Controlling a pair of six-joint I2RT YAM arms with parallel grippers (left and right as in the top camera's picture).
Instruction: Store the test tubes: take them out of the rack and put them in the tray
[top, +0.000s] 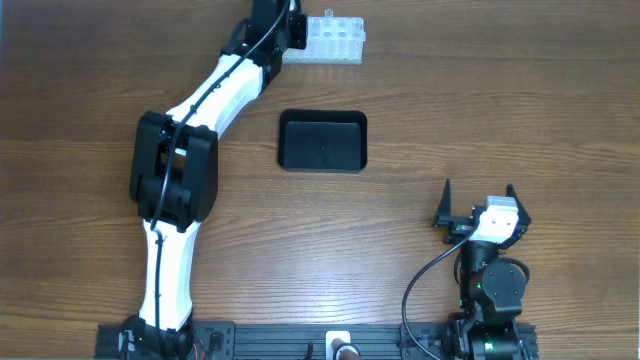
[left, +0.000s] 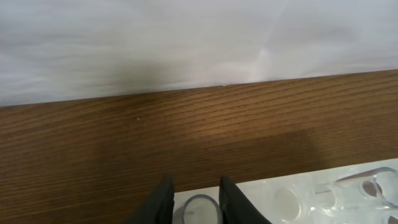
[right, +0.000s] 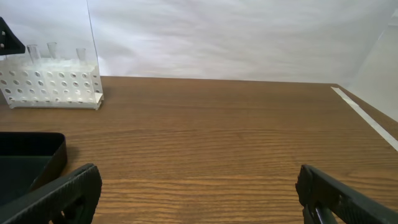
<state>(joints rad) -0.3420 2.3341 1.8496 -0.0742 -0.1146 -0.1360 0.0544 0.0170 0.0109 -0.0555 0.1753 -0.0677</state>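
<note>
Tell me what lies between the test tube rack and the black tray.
Nothing. In the top view, the stretch of table between the rack and the tray is bare wood.

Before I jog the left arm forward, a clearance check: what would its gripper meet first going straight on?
Probably the test tube whose rim sits between the fingers of the left gripper, standing in the rack; depth is unclear.
</note>
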